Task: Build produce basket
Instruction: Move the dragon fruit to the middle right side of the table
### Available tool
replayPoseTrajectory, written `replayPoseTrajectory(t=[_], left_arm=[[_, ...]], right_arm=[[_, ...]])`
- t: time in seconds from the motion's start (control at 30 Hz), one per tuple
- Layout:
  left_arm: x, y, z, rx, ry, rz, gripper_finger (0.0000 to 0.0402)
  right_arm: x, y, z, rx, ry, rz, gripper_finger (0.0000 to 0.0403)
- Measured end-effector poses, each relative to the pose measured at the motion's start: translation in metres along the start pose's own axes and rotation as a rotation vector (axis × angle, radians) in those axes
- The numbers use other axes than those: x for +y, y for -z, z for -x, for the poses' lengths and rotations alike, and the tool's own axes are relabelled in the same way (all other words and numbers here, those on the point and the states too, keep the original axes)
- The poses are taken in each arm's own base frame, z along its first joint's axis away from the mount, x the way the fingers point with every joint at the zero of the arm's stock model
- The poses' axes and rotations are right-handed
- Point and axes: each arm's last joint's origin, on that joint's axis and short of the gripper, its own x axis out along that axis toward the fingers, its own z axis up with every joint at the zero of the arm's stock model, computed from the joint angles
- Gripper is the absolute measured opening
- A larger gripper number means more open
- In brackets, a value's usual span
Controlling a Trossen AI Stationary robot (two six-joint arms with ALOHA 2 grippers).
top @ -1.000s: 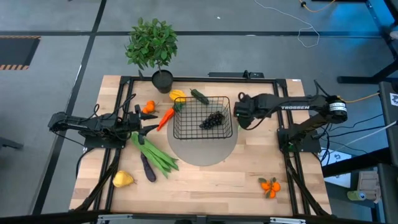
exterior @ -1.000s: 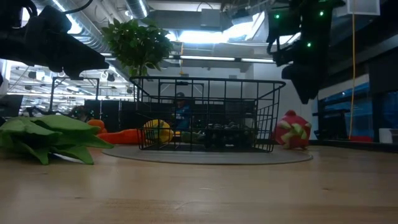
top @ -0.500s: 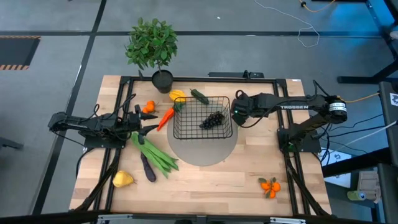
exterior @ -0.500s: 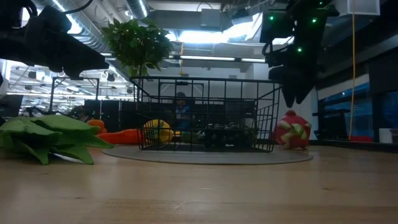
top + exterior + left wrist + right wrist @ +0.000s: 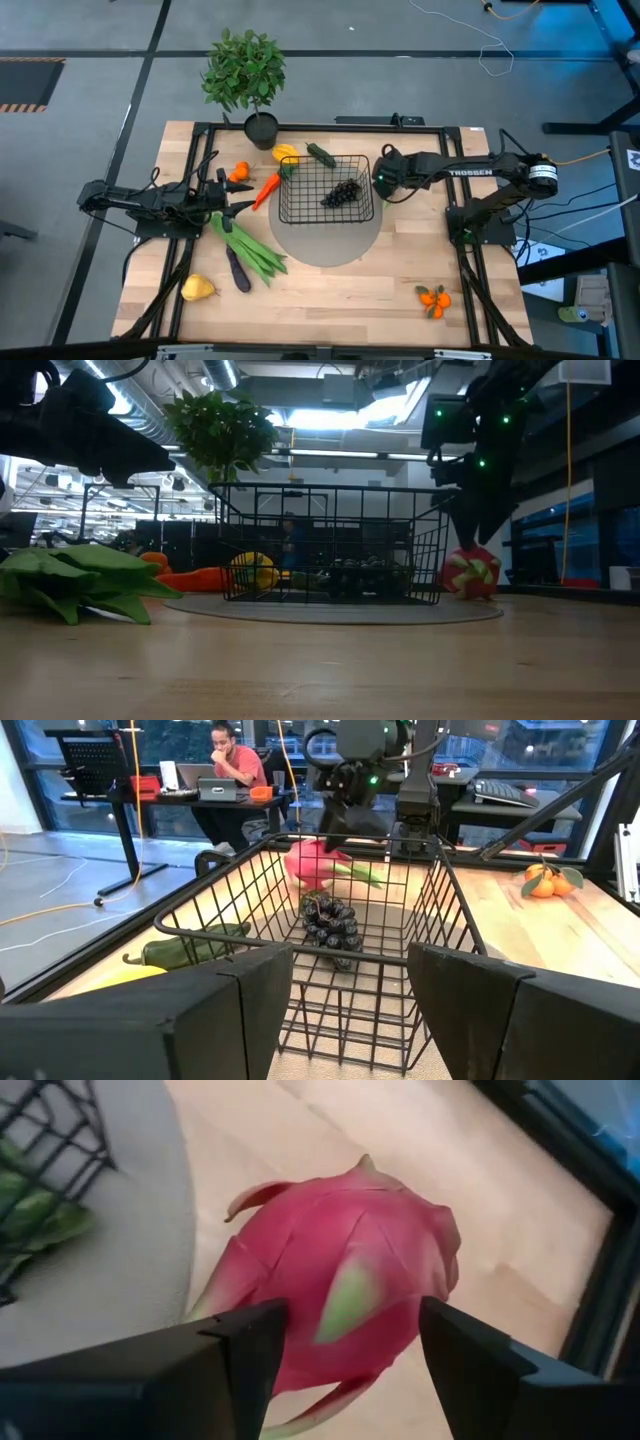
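Note:
The black wire basket [image 5: 327, 190] stands on a round grey mat [image 5: 330, 240] with dark grapes [image 5: 345, 192] inside. A pink dragon fruit [image 5: 345, 1275] lies on the table just off the basket's right side, also seen low [image 5: 470, 572]. My right gripper [image 5: 350, 1370] hangs open right above it, pointing steeply down, one finger on either side; in the low view [image 5: 478, 530] its tips reach about the fruit's top. My left gripper [image 5: 235, 205] waits open and level at the table's left, aimed at the basket [image 5: 340, 920].
Left of the basket lie a carrot [image 5: 266, 190], oranges [image 5: 238, 173], long green stalks [image 5: 250, 250], an eggplant [image 5: 238, 270] and a pear [image 5: 197, 289]. A yellow pepper [image 5: 287, 154] and a cucumber [image 5: 320, 155] lie behind it. More oranges [image 5: 434, 299] sit near right. A potted plant [image 5: 245, 80] stands at the far edge.
My right gripper has come down toward the dragon fruit and a little toward the basket, rolling and tipping as it sank; its fingers stay open. Nothing else has moved.

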Motion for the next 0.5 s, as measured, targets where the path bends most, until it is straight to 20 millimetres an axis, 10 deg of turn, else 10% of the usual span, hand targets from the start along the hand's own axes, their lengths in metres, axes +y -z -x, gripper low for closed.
replayPoseTrajectory(t=[0.5], left_arm=[[0.0,0.0,0.0,0.0,0.0,0.0,0.019]], right_arm=[[-0.0003,-0.0007,-0.0007,-0.026,0.023,0.011,0.012]])
